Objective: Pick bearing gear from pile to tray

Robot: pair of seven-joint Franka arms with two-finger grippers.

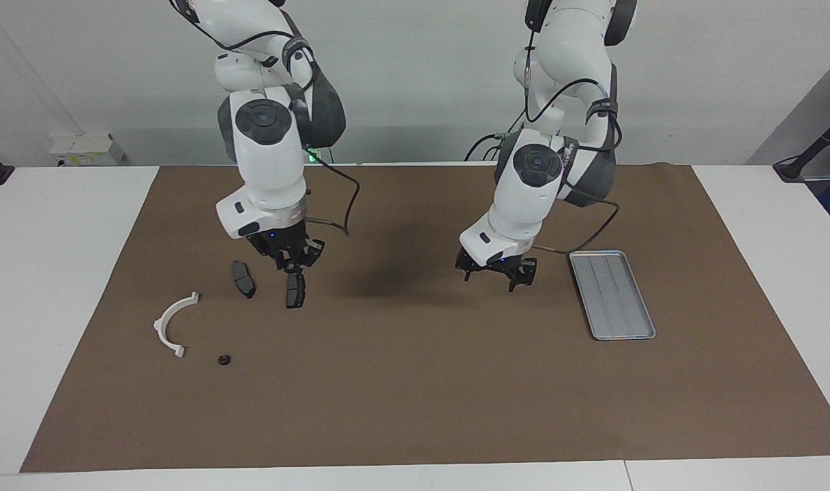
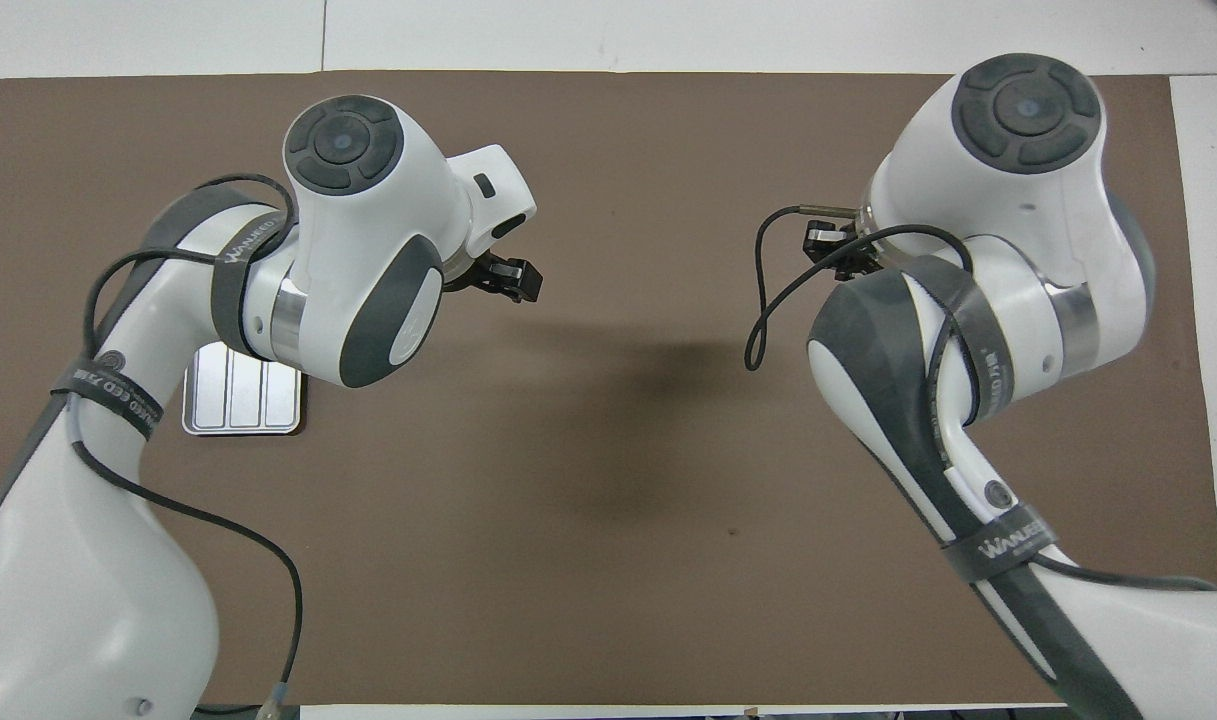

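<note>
Bearing gear (image 1: 224, 359), the small black round piece, lies on the brown mat (image 1: 415, 402) toward the right arm's end of the table. It sits just beside one tip of the white half-ring bracket (image 1: 172, 326) and closer than the bracket to the table edge farthest from the robots. Nothing touches it.

Two dark pad-shaped plates lie closer to the robots than the gear, one flat (image 1: 243, 279) and one (image 1: 294, 292) beside it. The right gripper (image 1: 290, 262) hangs in the air slightly beyond the two plates, on the side away from the robots. Whether it is pressed together or pinching some small part cannot be told.

The tray (image 1: 616, 303) lies at the left arm's end of the mat, and nothing shows in it. The left gripper (image 1: 490, 278) hovers over bare mat well away from the tray, on the side toward the table's middle, with its jaws spread wide and holding nothing. That position probably suits receiving a part or waiting clear of the tray.

The middle of the mat between pile and tray is bare, so a carry across it has open room. The loose parts lie well in from every mat edge. The gear has free mat on the side away from the bracket, which gives room for a straight descent. The bracket tip beside it is the one thing likely to be nudged.
</note>
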